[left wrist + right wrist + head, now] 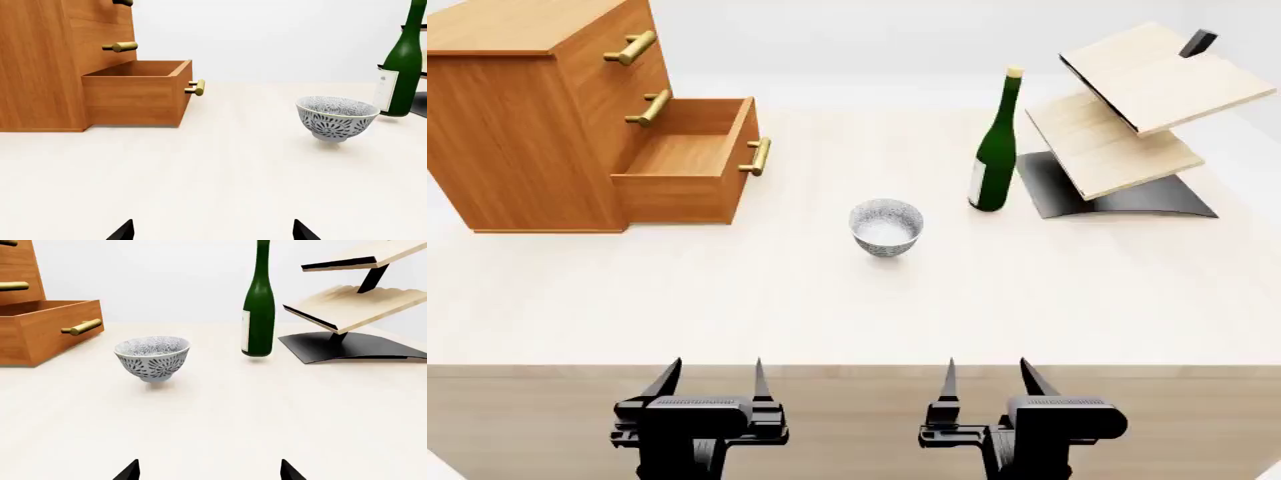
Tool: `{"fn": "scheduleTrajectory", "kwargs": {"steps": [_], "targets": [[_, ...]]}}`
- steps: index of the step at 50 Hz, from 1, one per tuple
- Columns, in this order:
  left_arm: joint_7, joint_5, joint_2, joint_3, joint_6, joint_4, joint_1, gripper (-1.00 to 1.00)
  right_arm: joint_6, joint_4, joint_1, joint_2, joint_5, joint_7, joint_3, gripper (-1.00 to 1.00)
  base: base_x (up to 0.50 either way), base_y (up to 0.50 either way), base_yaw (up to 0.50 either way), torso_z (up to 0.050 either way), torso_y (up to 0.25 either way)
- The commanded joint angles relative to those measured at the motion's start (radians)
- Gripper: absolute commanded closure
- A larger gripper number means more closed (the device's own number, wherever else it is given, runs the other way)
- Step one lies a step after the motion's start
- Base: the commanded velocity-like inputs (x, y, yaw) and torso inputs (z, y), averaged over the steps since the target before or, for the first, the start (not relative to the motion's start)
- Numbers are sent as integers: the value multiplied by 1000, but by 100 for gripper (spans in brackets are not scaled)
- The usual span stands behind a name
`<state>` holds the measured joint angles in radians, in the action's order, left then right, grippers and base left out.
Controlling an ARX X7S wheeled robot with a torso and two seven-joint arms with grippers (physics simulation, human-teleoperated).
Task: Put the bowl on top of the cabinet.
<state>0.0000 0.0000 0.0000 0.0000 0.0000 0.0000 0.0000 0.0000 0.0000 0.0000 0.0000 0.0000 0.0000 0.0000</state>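
Observation:
The bowl, white with a dark leaf pattern, stands upright near the middle of the pale table. The orange-brown cabinet stands at the far left, its flat top bare and its lowest drawer pulled out. My left gripper and right gripper hover at the table's near edge, both open with nothing between the fingers, well short of the bowl.
A green glass bottle stands upright just right of and behind the bowl. A pale two-tier slanted wooden rack on a dark base sits at the far right. The table's front edge runs just ahead of both grippers.

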Motion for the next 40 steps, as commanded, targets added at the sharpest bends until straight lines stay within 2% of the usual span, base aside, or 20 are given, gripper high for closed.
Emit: {"fn": "scheduleTrajectory", "kwargs": {"steps": [1,18,40], "targets": [[-15,-20,-15,19,-2,2,2,-100,10,-16,0,13,44,13,-12,-100,0,0,0,0,0],[-59,-61,-62,68,-17,31,11,-100,-2,-23,-3,57,90,60,-68,-100,0,0,0,0,0],[-110,-107,-141,62,-366,495,60,-100,265,-392,-37,113,130,124,-98,-100,0,0,0,0,0]]}}
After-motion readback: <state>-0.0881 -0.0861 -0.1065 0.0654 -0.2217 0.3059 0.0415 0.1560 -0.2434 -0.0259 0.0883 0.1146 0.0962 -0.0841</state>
